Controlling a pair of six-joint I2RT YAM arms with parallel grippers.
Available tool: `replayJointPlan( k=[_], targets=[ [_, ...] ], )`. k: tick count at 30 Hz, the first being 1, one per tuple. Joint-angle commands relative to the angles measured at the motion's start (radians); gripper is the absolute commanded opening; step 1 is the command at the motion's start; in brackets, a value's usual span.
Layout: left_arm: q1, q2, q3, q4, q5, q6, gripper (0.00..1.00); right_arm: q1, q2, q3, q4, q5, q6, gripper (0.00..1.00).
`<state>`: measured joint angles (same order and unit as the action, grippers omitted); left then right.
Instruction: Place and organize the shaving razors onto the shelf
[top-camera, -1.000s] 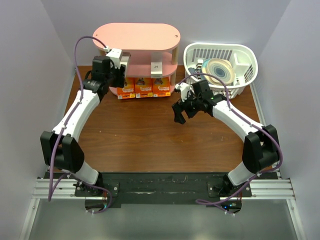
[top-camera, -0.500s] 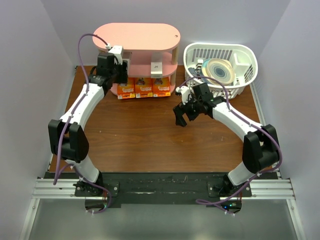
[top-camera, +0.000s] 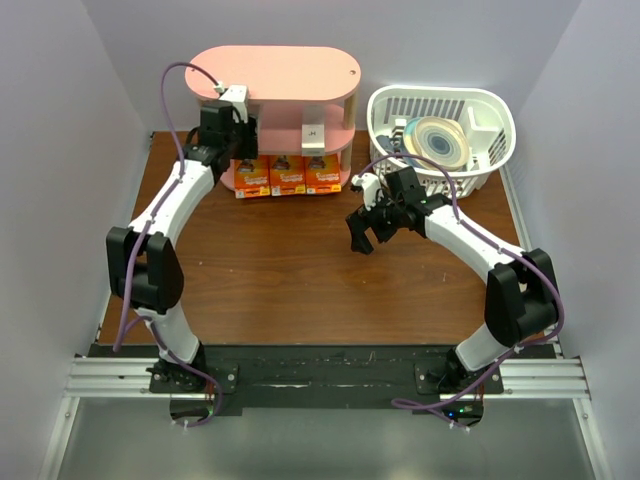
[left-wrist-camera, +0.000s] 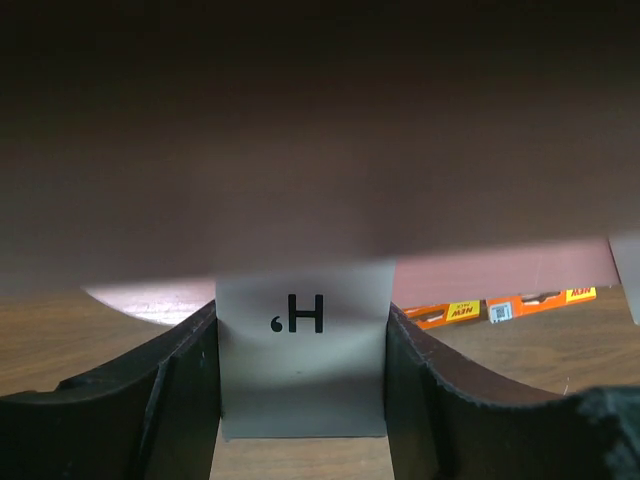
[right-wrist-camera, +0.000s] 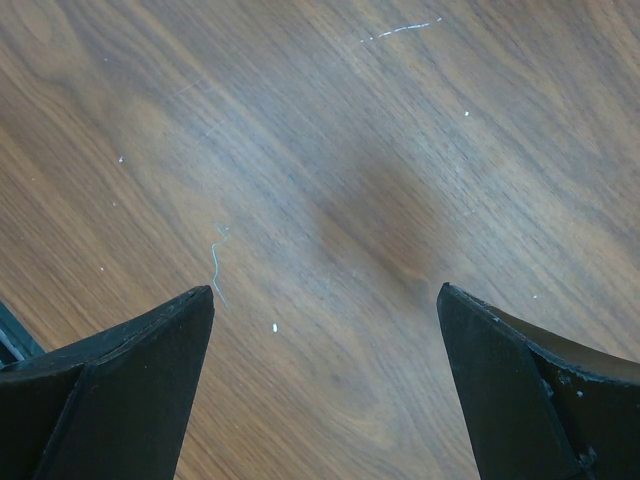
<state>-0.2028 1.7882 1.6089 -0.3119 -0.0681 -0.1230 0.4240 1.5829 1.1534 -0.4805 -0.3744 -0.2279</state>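
Note:
The pink shelf (top-camera: 275, 72) stands at the back of the table. Three orange razor packs (top-camera: 288, 174) stand side by side on its lowest tier; they also show in the left wrist view (left-wrist-camera: 500, 309). One grey box (top-camera: 313, 136) stands on the middle tier. My left gripper (top-camera: 241, 132) reaches into the left end of the middle tier. It is shut on a second grey box (left-wrist-camera: 302, 385) marked "H", held under the upper board (left-wrist-camera: 320, 130). My right gripper (top-camera: 362, 234) is open and empty above bare wood (right-wrist-camera: 330, 200).
A white slatted basket (top-camera: 500, 112) holding a round striped plate stands right of the shelf. Pale walls close in the table on the left, back and right.
My left gripper has moved toward the shelf and slightly right, carrying the grey box in under the shelf's top board. The right arm has barely moved.

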Motion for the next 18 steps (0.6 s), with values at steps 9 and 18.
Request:
replayJointPlan(
  k=[9, 18],
  targets=[
    [0.009, 0.030, 0.086, 0.077, -0.042, -0.020, 0.51, -0.007, -0.021, -0.014, 0.037, 0.014, 0.010, 0.99],
    [0.009, 0.008, 0.091, 0.066, -0.048, -0.026, 0.69, -0.007, -0.018, -0.012, 0.040, 0.006, 0.013, 0.99]
  ],
)
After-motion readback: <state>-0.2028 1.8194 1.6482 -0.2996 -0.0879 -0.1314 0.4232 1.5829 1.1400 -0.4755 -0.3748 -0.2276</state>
